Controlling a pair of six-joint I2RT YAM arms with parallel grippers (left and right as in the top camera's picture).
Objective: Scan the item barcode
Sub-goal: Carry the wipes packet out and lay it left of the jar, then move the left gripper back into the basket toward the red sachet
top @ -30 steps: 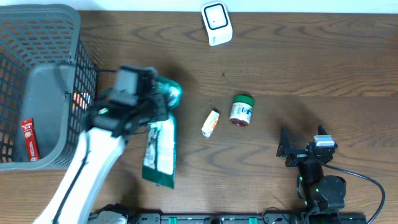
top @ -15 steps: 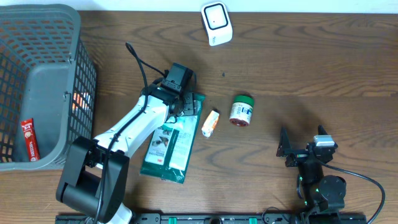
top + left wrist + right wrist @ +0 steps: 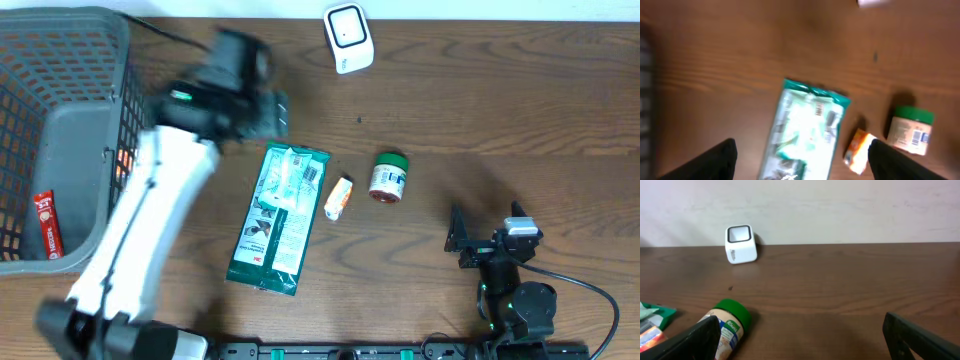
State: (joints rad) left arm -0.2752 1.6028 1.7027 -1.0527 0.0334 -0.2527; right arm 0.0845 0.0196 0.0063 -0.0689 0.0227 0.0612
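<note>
The dark wooden desk [image 3: 520, 100] carries a green packet [image 3: 278, 220] lying flat near its middle. At the packet's 2 o'clock lie a small orange box [image 3: 339, 197] and a green-lidded jar [image 3: 388, 177] on its side. A white scanner [image 3: 348, 37] stands at 12 o'clock and a grey mesh basket [image 3: 60, 130] at 9.

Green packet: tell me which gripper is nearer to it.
Left. The left gripper hangs just beyond the top end of the green packet; the right gripper sits far off, past the orange box and jar.
</note>
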